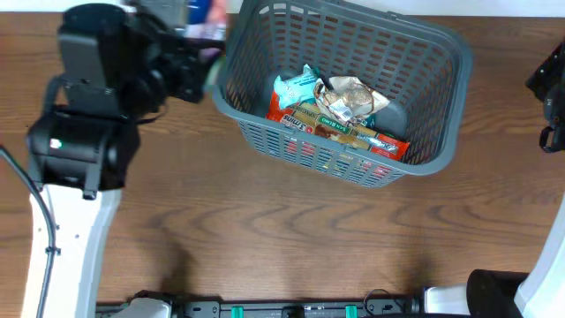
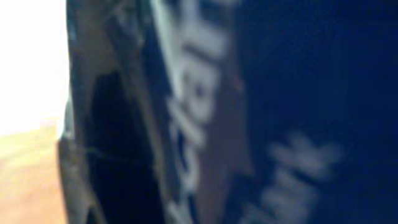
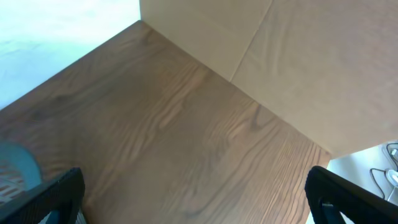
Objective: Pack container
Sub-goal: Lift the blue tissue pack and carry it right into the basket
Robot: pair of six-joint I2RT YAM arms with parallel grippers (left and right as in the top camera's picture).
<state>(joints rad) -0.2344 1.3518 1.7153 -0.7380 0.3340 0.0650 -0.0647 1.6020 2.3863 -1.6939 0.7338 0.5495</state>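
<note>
Two grippers show very different states. The left gripper [image 1: 205, 44], in the upper left of the overhead frame just beside the container's left rim, is closed to a narrow gap on a dark blue packet [image 2: 298, 93]. That packet has white lettering and fills the left wrist view as a blur. The right gripper [image 3: 199, 196] stands wide open with nothing between its fingers, over bare wooden table [image 1: 265, 230] at the right edge of the overhead frame.

The container [image 1: 335, 159] sits in the upper centre of the overhead frame. Inside it lie a teal packet [image 1: 296, 88], a crinkled tan packet [image 1: 349, 99] and a red-and-tan packet [image 1: 353, 132], piled towards its near wall.
</note>
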